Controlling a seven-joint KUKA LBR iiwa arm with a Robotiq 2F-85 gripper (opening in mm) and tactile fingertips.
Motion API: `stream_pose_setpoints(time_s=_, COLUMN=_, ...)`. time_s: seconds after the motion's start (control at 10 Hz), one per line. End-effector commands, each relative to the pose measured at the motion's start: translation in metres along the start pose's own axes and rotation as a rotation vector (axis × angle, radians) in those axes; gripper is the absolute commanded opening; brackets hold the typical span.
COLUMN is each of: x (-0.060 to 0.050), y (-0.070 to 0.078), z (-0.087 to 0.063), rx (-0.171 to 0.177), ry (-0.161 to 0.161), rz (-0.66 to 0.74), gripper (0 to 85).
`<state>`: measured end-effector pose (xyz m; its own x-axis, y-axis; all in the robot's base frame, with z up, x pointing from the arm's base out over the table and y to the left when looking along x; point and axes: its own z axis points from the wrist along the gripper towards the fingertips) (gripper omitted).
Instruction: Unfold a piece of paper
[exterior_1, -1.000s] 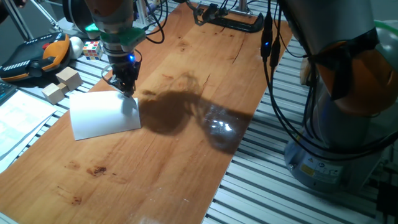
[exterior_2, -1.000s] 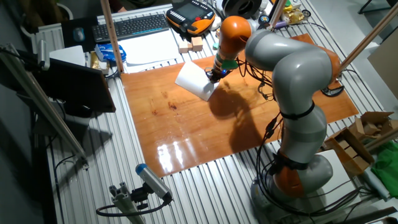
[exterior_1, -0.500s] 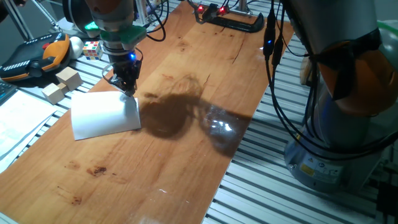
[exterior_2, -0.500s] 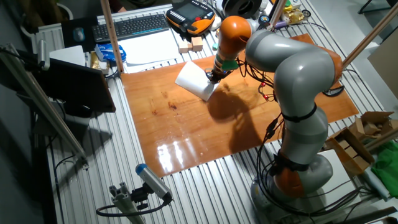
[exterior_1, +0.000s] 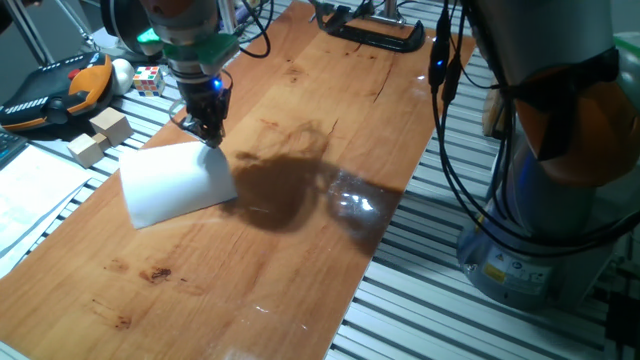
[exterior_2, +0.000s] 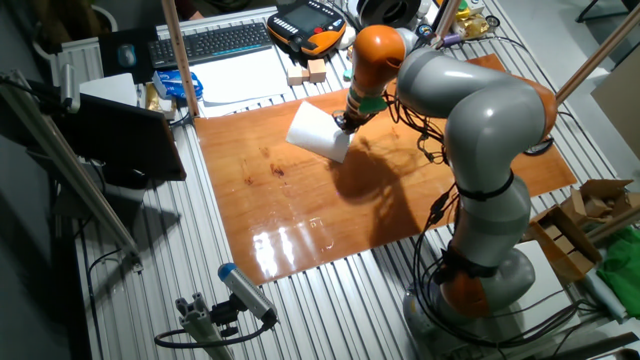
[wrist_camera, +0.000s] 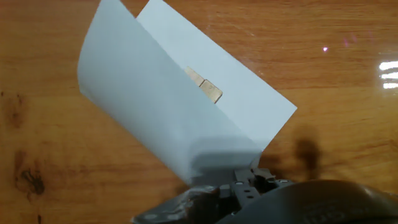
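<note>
The gripper (exterior_1: 211, 134) pinches a corner of the piece of paper (exterior_1: 178, 182), jaws closed on its lifted top layer. The sheet lies at the wooden desk's (exterior_1: 300, 200) 9 o'clock edge, two wooden blocks (exterior_1: 100, 135) just beyond.

A plain white piece of paper (exterior_1: 178, 180) lies on the wooden bench (exterior_1: 300, 200), folded in two. Its top flap (wrist_camera: 140, 106) is lifted partway off the lower layer (wrist_camera: 236, 102), pinched at one corner by the pincer (exterior_1: 210, 133). The fold edge rests on the wood.
</note>
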<state>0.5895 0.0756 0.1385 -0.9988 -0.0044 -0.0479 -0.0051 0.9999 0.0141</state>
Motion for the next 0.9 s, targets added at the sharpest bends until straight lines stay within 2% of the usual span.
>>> stream_pose_setpoints(time_s=0.0, x=0.001, y=0.000, z=-0.001, rx=0.000, ry=-0.002, rz=-0.002, gripper=2.0)
stream_pose_setpoints(time_s=0.4, x=0.010, y=0.010, z=0.002, rx=0.003, ry=-0.005, rz=-0.006, gripper=2.0)
stream_pose_setpoints(time_s=0.8, x=0.018, y=0.016, z=0.003, rx=-0.001, ry=0.009, rz=-0.020, gripper=2.0)
